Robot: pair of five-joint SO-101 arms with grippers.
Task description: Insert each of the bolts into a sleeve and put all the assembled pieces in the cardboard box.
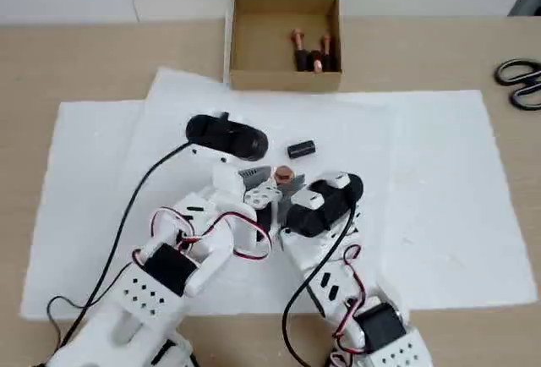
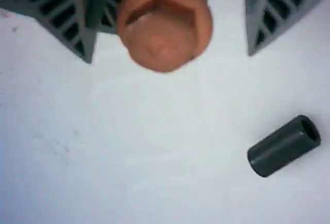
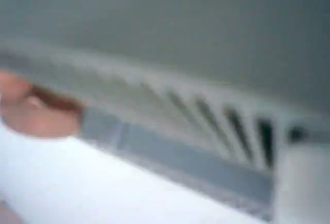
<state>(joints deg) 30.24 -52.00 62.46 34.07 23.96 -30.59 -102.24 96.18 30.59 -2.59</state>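
An orange bolt (image 1: pixel 285 174) hangs above the white sheet between the two arms; its head (image 2: pixel 165 25) faces the left wrist camera. My left gripper (image 1: pixel 260 188) (image 2: pixel 170 56) is open, with its grey fingers (image 2: pixel 72 17) wide on either side of the bolt and not touching it. My right gripper (image 1: pixel 290 184) meets the bolt from the near side and appears shut on it. A sliver of the bolt (image 3: pixel 31 110) lies beside a grey slatted finger (image 3: pixel 206 126). A loose black sleeve (image 1: pixel 301 149) (image 2: pixel 283 145) lies on its side just beyond the grippers.
The cardboard box (image 1: pixel 254 41) stands at the back centre and holds assembled orange-and-black pieces (image 1: pixel 309 51). A white sheet (image 1: pixel 439 215) covers the table's middle. Black scissors (image 1: pixel 520 84) lie at the far right edge.
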